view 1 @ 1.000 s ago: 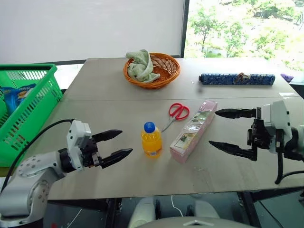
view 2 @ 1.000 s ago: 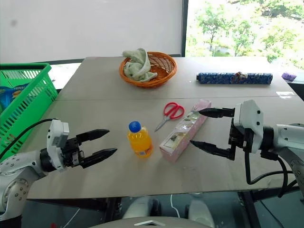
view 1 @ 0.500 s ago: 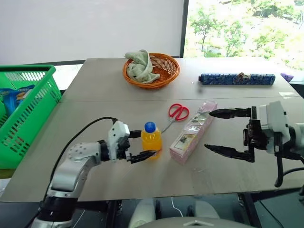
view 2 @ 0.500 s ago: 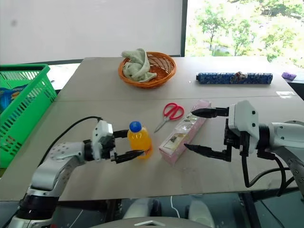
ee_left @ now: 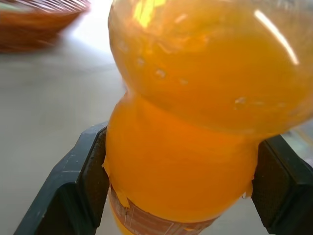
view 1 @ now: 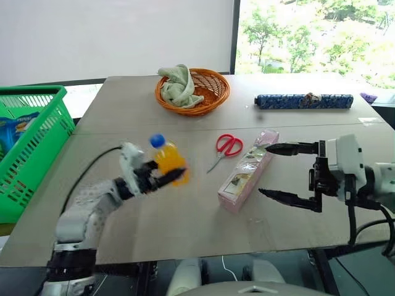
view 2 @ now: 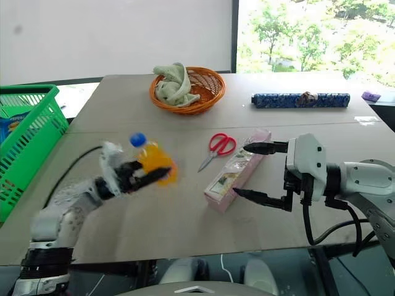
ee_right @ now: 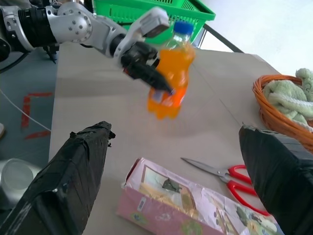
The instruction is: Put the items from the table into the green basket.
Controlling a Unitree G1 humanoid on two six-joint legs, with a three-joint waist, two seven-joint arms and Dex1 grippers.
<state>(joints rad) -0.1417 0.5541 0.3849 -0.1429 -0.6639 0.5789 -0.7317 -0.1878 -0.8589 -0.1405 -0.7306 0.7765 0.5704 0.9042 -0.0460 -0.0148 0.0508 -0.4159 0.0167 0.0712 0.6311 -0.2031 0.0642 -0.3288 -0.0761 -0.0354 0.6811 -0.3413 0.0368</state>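
The left hand [view 1: 162, 174] pinches the smooth, bulbous orange-drink bottle [view 1: 168, 160] tilted above the flat grey-brown bench [view 1: 185, 222], with the latticed green basket [view 1: 28, 154] to its left, and red-handled scissors [view 1: 228, 146], pink windowed box [view 1: 248, 171] and spread right hand [view 1: 271, 171] to its right.

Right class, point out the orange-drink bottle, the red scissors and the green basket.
orange-drink bottle [view 1: 168, 159], left eye view, orange body
red scissors [view 1: 230, 145], left eye view, red handles
green basket [view 1: 42, 141], left eye view, lattice side wall
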